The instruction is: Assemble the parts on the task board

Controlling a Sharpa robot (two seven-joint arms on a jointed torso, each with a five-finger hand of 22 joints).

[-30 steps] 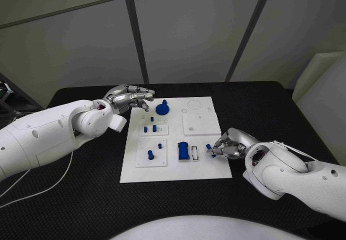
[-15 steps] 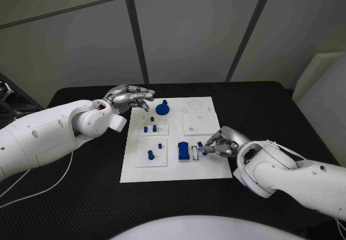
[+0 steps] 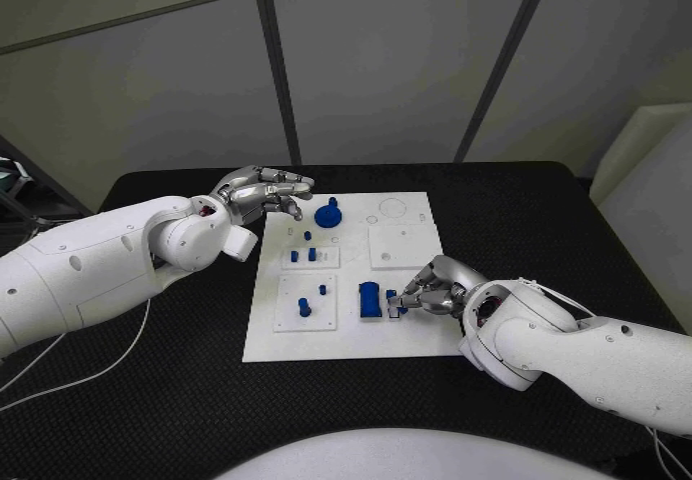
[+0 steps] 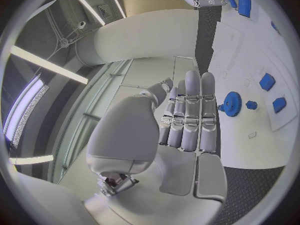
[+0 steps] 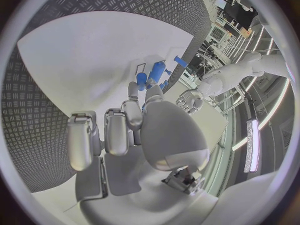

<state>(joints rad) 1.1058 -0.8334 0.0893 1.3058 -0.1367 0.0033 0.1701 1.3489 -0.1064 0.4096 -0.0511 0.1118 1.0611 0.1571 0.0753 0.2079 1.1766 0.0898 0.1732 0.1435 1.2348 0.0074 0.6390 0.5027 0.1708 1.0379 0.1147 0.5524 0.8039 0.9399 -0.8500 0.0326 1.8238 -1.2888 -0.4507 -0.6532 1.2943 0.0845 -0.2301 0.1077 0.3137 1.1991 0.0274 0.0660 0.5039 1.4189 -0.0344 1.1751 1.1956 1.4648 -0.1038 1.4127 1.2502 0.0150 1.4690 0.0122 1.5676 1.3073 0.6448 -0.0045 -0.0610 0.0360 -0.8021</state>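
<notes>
The white task board (image 3: pixel 353 330) lies mid-table. My right hand (image 3: pixel 433 290) hovers over its lower right part and pinches a small blue part (image 3: pixel 392 299) right beside the upright blue block (image 3: pixel 369 300). In the right wrist view the fingertips (image 5: pixel 133 92) sit by the small blue part (image 5: pixel 142 78) and the block (image 5: pixel 157 71). My left hand (image 3: pixel 267 192) hangs off the board's far left corner, fingers loosely bent, holding nothing. A blue gear (image 3: pixel 327 214) stands just right of it. In the left wrist view the fingers (image 4: pixel 190 112) point up the picture, with the gear (image 4: pixel 232 101) to their right.
Small blue pegs (image 3: pixel 300 256) stand in the upper left sub-plate, and a blue piece (image 3: pixel 303 306) with a peg stands in the lower left one. The upper right square (image 3: pixel 401 246) is bare. Black table (image 3: pixel 173 380) surrounds the board.
My right hand has moved left across the board with the small blue part, bringing it up beside the blue block. The left hand has stayed put.
</notes>
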